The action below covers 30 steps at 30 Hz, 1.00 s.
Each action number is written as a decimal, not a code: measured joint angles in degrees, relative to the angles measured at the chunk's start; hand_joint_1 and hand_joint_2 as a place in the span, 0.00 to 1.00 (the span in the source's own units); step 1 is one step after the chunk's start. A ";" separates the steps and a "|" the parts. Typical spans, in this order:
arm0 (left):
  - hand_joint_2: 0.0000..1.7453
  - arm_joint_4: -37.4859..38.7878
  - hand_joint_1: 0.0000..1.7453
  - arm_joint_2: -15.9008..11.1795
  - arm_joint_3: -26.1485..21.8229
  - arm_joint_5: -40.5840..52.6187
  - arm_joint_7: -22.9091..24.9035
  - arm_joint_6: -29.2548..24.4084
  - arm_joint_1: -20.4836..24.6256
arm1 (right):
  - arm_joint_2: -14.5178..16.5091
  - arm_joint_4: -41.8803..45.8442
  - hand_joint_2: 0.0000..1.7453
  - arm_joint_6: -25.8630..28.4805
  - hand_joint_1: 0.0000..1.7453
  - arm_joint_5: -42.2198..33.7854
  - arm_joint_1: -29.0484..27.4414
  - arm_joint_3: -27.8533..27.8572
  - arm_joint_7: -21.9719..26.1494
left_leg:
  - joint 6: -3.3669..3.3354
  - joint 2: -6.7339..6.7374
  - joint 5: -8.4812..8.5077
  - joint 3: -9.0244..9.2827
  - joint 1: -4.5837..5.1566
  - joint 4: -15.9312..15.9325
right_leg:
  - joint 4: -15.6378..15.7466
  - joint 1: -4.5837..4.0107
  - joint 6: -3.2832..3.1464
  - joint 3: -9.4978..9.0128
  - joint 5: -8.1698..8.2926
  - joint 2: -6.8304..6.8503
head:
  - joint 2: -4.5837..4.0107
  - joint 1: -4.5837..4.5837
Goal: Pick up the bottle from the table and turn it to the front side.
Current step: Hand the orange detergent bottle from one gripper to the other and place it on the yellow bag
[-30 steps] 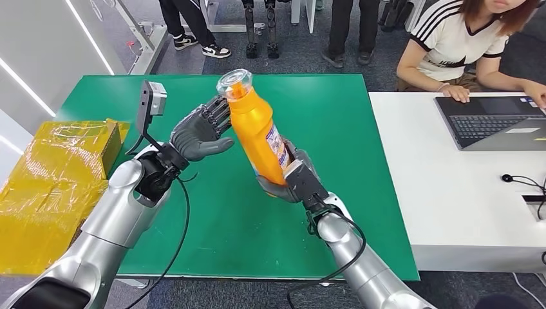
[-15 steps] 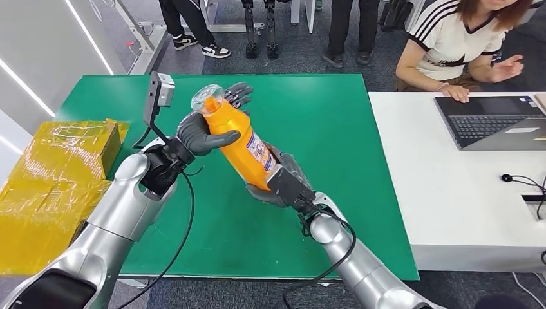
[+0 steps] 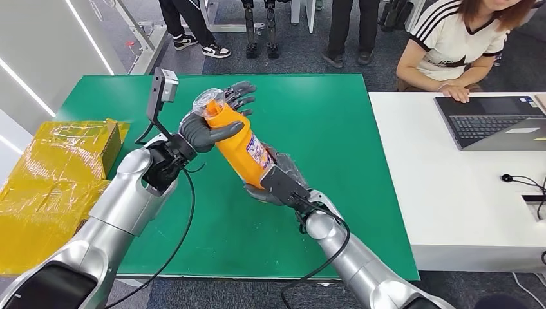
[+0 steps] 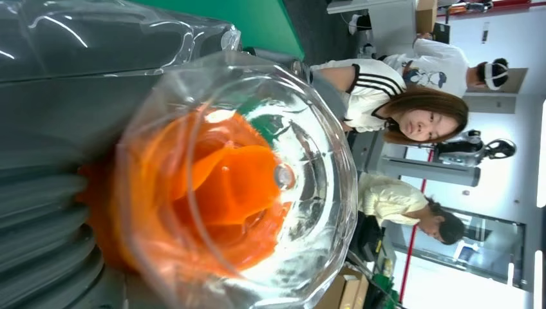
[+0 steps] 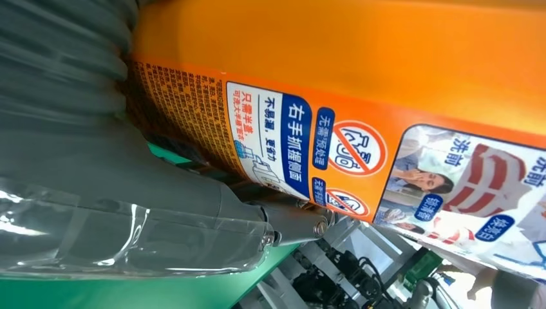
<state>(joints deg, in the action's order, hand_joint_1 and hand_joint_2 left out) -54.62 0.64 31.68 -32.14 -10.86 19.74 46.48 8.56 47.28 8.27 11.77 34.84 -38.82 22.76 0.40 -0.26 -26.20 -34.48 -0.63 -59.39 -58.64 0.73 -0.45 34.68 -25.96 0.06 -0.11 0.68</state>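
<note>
An orange bottle [image 3: 239, 145] with a clear cap [image 3: 210, 102] hangs tilted above the green table [image 3: 335, 122], its cap leaning to the left. My right hand [image 3: 278, 182] grips its lower end. My left hand [image 3: 216, 122] is closing around the neck just under the cap, thumb across the front and fingers behind. The left wrist view looks straight into the clear cap [image 4: 257, 187] over the orange spout. In the right wrist view the printed label [image 5: 360, 161] faces the camera, with my right hand's thumb [image 5: 161, 206] lying against the bottle.
A yellow wrapped box [image 3: 51, 174] stands on the table's left part. A white desk [image 3: 451, 193] with a laptop [image 3: 496, 122] adjoins on the right, where a person [image 3: 463, 38] sits. Other people's legs stand beyond the far edge.
The bottle has tipped a little further to the left and has come lower. My left hand, a second ago open beside it, is now closing around its neck.
</note>
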 joint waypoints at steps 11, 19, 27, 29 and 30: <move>1.00 0.94 1.00 0.63 0.07 -0.92 -0.90 -0.80 0.00 | 0.17 -3.60 1.00 0.92 0.77 -1.47 1.90 0.18 2.21 | 0.00 0.00 0.00 0.00 0.00 0.00 | 0.00 0.00 0.00 0.00 0.00 0.00 | 0.00 0.00; 1.00 1.51 1.00 1.04 0.07 -0.02 -2.69 -2.43 -0.07 | -0.40 -2.46 1.00 -0.86 0.00 -6.13 1.59 2.10 3.75 | 0.00 -0.01 0.00 0.00 0.00 -0.02 | 0.01 0.00 0.00 0.02 0.00 0.02 | 0.00 0.01; 1.00 2.08 1.00 0.72 0.07 9.85 -7.94 -8.24 0.03 | -4.34 4.55 1.00 -3.09 0.00 -9.96 -1.36 5.54 4.18 | 0.00 0.01 0.00 0.00 0.01 -0.03 | 0.03 0.01 0.02 0.02 0.01 -0.01 | 0.00 0.01; 1.00 2.08 1.00 0.39 0.07 15.15 -9.77 -10.96 0.37 | -5.51 6.76 1.00 -3.78 0.00 -10.51 -2.78 5.84 4.00 | 0.00 0.00 0.00 -0.01 0.01 -0.03 | 0.03 0.01 0.02 0.02 0.01 0.01 | 0.00 0.01; 1.00 2.08 1.00 0.06 0.06 17.46 -10.57 -11.91 0.69 | -6.27 8.09 1.00 -4.08 0.00 -10.81 -3.66 5.99 3.87 | 0.00 -0.01 0.00 -0.01 0.00 -0.02 | 0.02 0.01 0.02 0.02 0.01 0.01 | 0.00 0.01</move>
<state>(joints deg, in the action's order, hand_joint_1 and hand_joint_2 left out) -52.54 0.69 31.73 -14.68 -21.43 7.82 47.17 2.30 55.38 4.19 0.96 31.18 -32.83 26.63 0.40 -0.27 -26.21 -34.49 -0.63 -59.41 -58.62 0.74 -0.43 34.70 -25.95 0.07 -0.11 0.68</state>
